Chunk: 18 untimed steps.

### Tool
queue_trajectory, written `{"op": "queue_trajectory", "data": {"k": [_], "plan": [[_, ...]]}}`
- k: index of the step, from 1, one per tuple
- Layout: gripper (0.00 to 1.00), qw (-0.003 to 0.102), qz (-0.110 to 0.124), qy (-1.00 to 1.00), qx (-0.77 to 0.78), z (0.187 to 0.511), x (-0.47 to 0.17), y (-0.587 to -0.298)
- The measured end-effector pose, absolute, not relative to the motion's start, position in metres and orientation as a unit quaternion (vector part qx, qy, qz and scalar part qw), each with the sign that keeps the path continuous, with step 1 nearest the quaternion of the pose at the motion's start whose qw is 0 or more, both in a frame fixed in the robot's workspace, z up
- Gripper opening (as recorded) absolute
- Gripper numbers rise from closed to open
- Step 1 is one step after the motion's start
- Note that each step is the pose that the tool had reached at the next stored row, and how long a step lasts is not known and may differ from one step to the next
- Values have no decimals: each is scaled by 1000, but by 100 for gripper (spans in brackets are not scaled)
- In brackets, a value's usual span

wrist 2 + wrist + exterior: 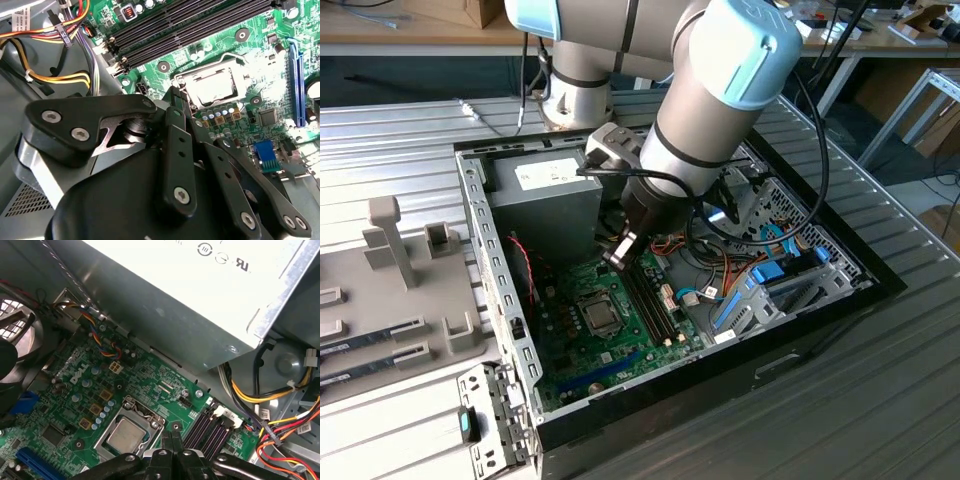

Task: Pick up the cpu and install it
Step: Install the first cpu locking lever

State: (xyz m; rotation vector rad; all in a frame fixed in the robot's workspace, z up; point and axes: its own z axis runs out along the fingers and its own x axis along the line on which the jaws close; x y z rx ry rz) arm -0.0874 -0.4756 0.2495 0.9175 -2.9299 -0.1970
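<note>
The cpu (601,315) lies flat in its socket on the green motherboard (560,335), its grey metal top framed by the socket's metal bracket. Both wrist views show the cpu (213,88) (125,435) seated there. My gripper (621,251) hangs inside the open computer case, a little above the board and beside the socket, toward the memory slots. In the first wrist view the gripper (172,439) has its black fingers pressed together with nothing between them. In the second wrist view the gripper (175,100) ends just short of the socket's edge.
A grey power-supply box (546,186) fills the case's back corner. Dark memory slots (651,296) run beside the socket. Coloured cables (760,262) and blue drive brackets (765,290) crowd the exterior view's right. A grey fixture tray (400,290) lies outside the case, left.
</note>
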Motion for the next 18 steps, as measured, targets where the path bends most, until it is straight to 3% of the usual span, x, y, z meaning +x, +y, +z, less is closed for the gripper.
{"op": "queue_trajectory", "data": {"k": [18], "plan": [[11, 33, -64, -952, 298, 246, -88, -490]]}}
